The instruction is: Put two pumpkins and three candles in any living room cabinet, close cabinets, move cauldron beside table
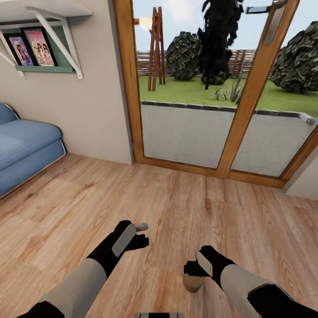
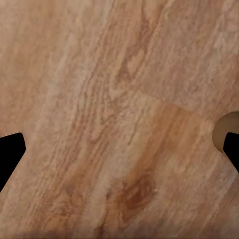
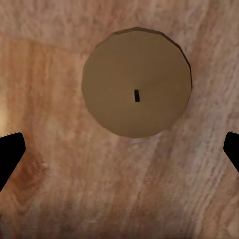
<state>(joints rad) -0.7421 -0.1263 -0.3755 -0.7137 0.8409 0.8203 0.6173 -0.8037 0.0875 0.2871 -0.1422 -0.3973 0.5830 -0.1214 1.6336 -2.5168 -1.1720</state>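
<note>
Right gripper (image 3: 119, 149) open above candle (image 3: 136, 88), wood floor (image 1: 185, 207)

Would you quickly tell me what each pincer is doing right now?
Left pincer: open, empty, above the wooden floor.
Right pincer: open, holding nothing, directly over a candle.

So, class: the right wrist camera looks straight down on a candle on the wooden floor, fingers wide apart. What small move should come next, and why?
Probably lower the right gripper straight down around the candle. It stands upright on the floor, wick up, roughly between the two spread fingertips, with nothing gripped yet. A slight shift to centre it may help before closing.
</note>
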